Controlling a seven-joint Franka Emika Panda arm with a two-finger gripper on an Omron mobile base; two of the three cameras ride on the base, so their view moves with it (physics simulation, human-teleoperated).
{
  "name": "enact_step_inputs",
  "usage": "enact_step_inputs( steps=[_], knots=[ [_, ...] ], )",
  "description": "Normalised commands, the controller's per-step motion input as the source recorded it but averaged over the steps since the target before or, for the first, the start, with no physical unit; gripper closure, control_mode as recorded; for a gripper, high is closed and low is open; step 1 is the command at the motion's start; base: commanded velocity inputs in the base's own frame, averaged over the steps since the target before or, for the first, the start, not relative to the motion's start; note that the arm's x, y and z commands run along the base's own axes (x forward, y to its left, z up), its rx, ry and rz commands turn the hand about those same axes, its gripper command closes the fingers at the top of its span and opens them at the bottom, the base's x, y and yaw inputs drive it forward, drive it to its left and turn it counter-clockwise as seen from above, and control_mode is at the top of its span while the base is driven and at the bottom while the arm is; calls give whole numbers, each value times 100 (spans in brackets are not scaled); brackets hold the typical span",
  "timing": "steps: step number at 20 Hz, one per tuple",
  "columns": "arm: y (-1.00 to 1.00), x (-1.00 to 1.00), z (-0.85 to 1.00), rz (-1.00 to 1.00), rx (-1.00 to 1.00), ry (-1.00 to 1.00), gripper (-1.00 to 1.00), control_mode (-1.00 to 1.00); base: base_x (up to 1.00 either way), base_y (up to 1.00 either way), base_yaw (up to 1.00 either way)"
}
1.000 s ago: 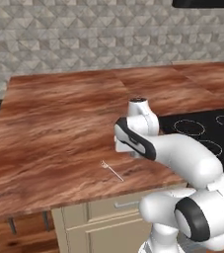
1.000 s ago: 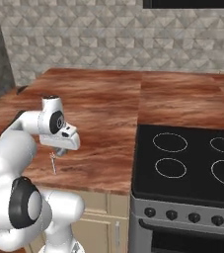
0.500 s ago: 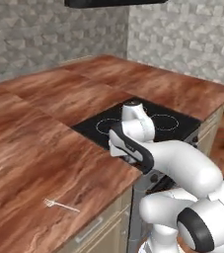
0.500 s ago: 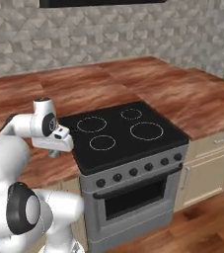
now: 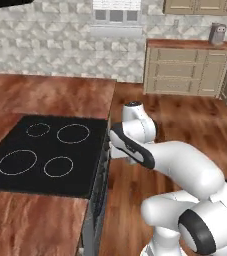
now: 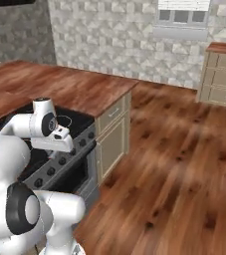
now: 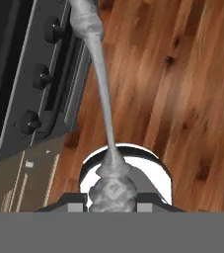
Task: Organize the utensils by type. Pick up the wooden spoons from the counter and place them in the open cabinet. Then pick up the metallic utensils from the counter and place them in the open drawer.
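My gripper [image 7: 112, 197] is shut on a slim silver metal spoon [image 7: 102, 94], one of the metallic utensils. Its handle runs up the hand view from the jaws, and its bowl end [image 7: 86, 22] hangs beside the stove front. In the left base view my hand [image 5: 130, 147] hovers just off the stove's right edge, above the floor. The right base view has the hand [image 6: 58, 139] over the stove's front corner. The reddish-brown counter [image 5: 50, 95] [image 6: 74, 87] lies behind the stove. The wooden spoons, the open cabinet and the open drawer are out of view.
The black stovetop [image 5: 40, 155] with its knobbed front [image 7: 39, 79] is beside the hand. Wood floor [image 6: 184, 164] spreads to the right. A cream base cabinet [image 6: 112, 139] adjoins the stove. Further cream cabinets [image 5: 185, 70] stand along the far wall.
The whole picture has swung as the base turned. The counter stretch with the fork has left the views; more of the floor has come in. The gripper still holds the spoon.
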Motion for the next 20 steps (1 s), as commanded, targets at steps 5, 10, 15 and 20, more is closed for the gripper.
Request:
enact_step_inputs(
  steps=[5,10,15,20],
  knots=[
    [0,0,0,0,0,0,100,100,5,0,-100],
    [0,0,0,0,0,0,100,100,23,0,-90],
    [0,0,0,0,0,0,100,100,77,3,-49],
    [0,0,0,0,0,0,100,100,92,8,-37]
  ],
)
